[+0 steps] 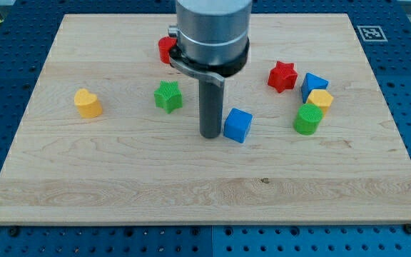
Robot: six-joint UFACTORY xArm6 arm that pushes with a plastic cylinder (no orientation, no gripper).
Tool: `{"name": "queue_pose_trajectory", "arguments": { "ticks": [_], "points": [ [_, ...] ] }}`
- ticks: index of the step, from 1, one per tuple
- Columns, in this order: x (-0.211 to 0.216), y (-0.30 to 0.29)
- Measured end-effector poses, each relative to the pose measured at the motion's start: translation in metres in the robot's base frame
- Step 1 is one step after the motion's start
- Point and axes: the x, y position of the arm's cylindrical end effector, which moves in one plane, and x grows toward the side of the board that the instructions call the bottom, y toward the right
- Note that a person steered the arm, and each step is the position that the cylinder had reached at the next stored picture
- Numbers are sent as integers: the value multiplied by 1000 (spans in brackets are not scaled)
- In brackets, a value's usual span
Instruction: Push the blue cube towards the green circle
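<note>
While my tip [210,135] touches the blue cube's [238,125] left side mid-frame, the green circle [307,119] sits right; no hand shows.

Bright, even light falls from overhead onto the pale worktop [120,178], with no harsh glare. Shadows are short and soft, tucked close under each block. The picture is sharp throughout; only the worktop's edges taper slightly in perspective.
</note>
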Motion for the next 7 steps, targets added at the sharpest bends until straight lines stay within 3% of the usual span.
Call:
{"name": "queue_pose_trajectory", "arguments": {
  "ticks": [1,3,4,5,6,7],
  "points": [
    [-5,21],
    [20,3],
    [20,57],
    [21,71],
    [20,41],
    [-15,38]
  ]
}}
